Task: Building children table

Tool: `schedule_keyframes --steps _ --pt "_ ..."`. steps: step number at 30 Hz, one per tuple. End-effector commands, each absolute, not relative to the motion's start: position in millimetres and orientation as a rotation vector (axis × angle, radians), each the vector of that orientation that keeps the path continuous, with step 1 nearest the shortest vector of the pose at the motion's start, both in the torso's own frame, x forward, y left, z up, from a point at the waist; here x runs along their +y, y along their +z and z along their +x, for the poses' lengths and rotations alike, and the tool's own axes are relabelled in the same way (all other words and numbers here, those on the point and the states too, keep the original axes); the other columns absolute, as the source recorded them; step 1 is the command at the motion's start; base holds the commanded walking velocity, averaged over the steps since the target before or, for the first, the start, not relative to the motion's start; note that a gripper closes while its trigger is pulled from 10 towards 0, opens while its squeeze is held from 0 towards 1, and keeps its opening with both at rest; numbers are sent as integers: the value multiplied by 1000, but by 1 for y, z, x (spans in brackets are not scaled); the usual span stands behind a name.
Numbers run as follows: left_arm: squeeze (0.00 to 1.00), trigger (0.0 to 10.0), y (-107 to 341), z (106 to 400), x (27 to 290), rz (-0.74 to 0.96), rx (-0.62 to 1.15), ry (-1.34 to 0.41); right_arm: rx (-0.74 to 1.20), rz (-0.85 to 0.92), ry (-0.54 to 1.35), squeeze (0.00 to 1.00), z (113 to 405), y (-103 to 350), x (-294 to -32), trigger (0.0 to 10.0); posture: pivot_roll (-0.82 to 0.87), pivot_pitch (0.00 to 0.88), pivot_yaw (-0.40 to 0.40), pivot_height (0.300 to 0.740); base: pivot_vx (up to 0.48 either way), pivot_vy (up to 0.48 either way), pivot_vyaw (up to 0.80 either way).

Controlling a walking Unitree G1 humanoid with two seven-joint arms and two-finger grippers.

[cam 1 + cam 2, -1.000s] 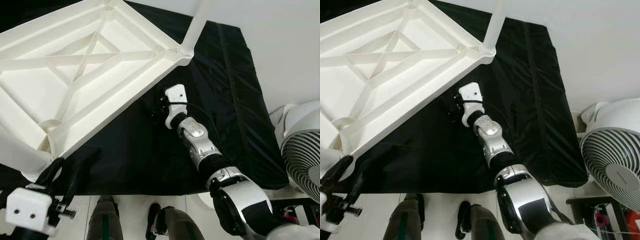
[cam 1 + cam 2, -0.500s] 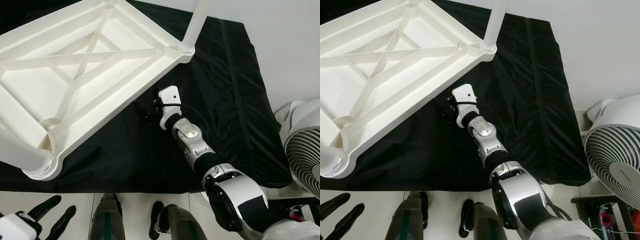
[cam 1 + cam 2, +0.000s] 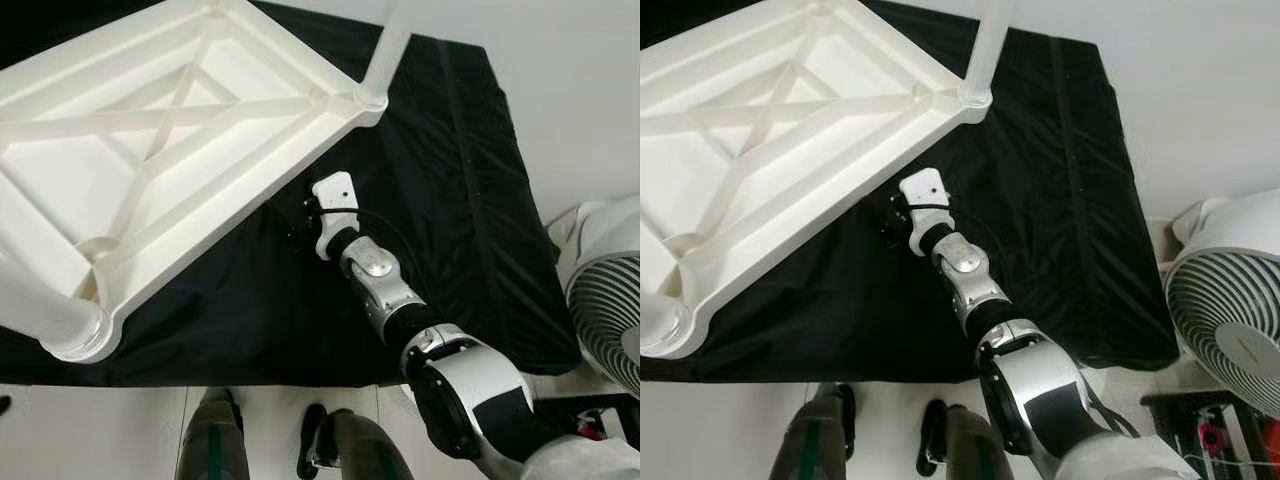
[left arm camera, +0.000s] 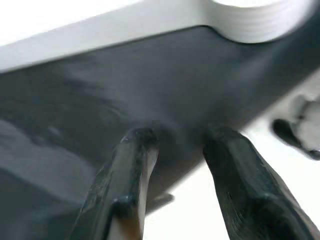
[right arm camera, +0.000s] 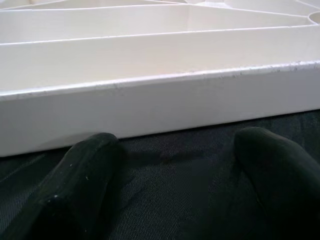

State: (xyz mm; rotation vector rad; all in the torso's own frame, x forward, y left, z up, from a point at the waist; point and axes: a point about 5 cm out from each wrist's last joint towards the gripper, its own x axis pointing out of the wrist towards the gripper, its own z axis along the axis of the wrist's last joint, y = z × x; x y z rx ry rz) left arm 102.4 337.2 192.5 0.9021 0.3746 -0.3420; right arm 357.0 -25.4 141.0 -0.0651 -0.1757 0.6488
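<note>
The upturned white table [image 3: 150, 160] lies on a black-covered desk [image 3: 470, 200]; right gripper [image 5: 175, 165] and left gripper [image 4: 177, 145], fingers spread, face its rim.

A room in a home, by the look of it; a pale tiled floor [image 3: 270, 420] with dark grout lines runs along six o'clock; a plain white wall [image 3: 570, 90] fills two o'clock; a black cloth [image 3: 440, 200] is spread flat across the middle as a work mat; a white household fan [image 3: 605, 300] with a round grille stands at four o'clock; a white plastic child's table [image 3: 150, 150] lies upside down on the cloth at ten o'clock, ribs showing.
</note>
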Motion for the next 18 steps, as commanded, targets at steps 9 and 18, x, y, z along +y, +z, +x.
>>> schedule_keyframes --steps 9,18 --pt "0 10000 206 147 323 823 27 14 -147 -59 611 0 356 130 -35 10000 419 151 -104 740 0 0 0" --pt "0 10000 177 158 270 487 -34 -199 -140 -57 577 0 356 127 -45 10000 383 154 -104 740 0 0 0"
